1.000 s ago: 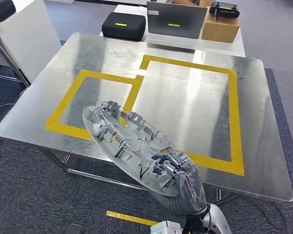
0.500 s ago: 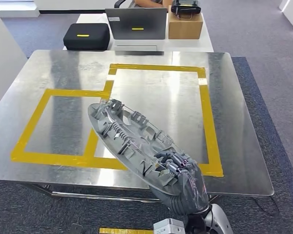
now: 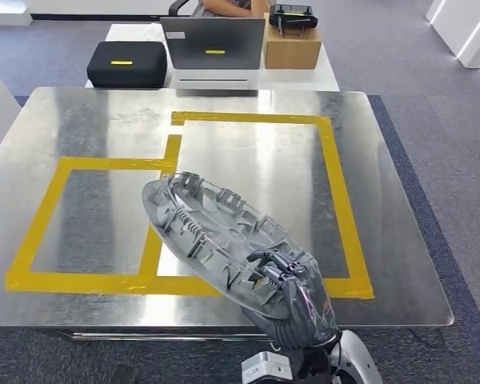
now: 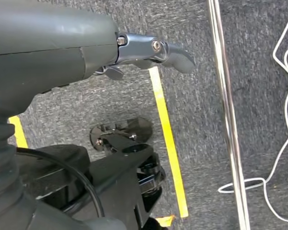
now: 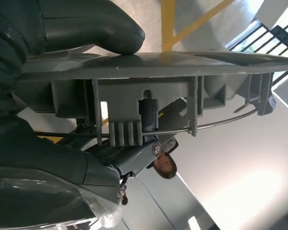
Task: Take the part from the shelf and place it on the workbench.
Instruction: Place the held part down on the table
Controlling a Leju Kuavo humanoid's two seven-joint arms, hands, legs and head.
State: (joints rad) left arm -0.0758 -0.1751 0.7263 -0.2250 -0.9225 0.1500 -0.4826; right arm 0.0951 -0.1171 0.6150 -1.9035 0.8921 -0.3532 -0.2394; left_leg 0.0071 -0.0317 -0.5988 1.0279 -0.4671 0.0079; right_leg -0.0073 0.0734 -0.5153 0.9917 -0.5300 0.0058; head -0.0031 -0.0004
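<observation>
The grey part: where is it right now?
In the head view the grey part is gripped by the right hand and held tilted above the workbench's near edge, over the yellow tape outline.

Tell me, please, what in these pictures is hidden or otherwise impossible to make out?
- Head view: the part covers the workbench beneath it, so any contact cannot be told.
- Head view: the right hand grips the part; its underside fingers are hidden.
- Left wrist view: the left hand hangs over carpet; most fingers are behind its cover.
- Head view: the person beyond the laptop is cut by the edge.
</observation>
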